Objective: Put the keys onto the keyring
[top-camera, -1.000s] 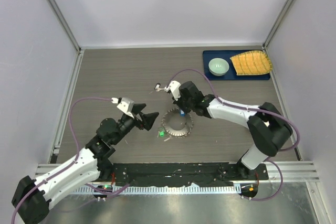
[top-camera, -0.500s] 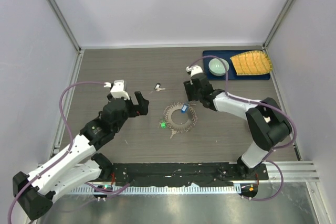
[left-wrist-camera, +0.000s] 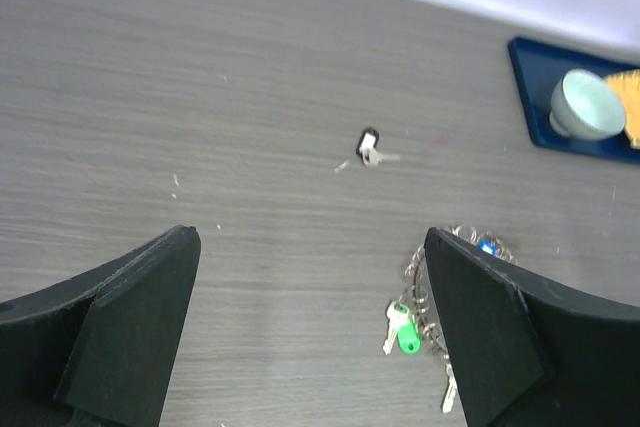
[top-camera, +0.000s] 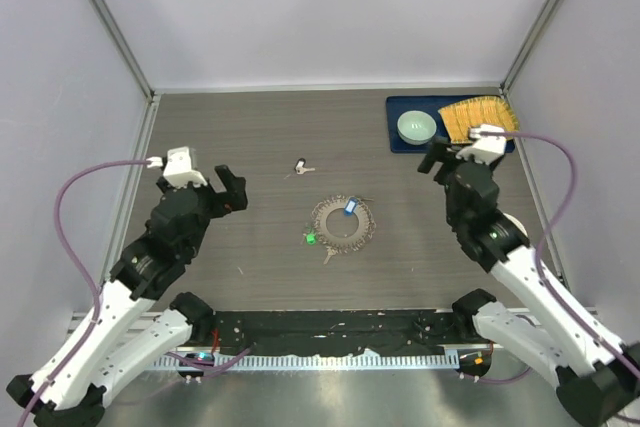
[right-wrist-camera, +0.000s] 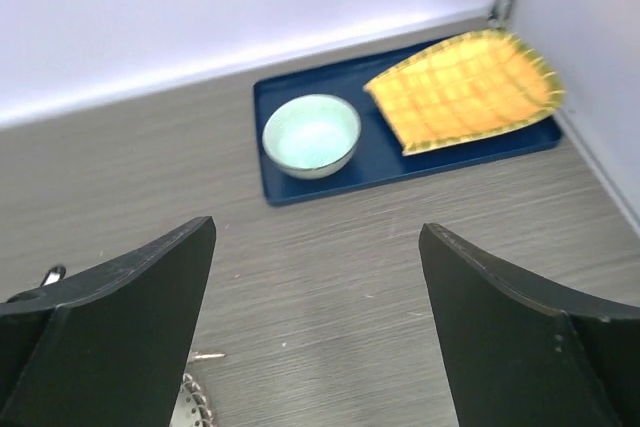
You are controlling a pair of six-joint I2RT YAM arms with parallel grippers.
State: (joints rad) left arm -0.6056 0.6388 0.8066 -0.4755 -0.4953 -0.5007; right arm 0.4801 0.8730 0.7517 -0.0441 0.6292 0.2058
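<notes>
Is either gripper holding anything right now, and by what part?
Nothing. The left gripper and right gripper are open and empty; the green key lies by the keyring.

A dark blue tray [right-wrist-camera: 380,172] sits at the far right corner of the grey wood-grain table [top-camera: 250,137]. On it, a pale green bowl [right-wrist-camera: 311,135] stands upright at the left, with a yellow checked sheet [right-wrist-camera: 465,87] just beside it.

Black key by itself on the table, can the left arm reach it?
Probably yes. The black key lies alone on the table, ahead of the left gripper. Its jaws are open and nothing sits between them.
</notes>
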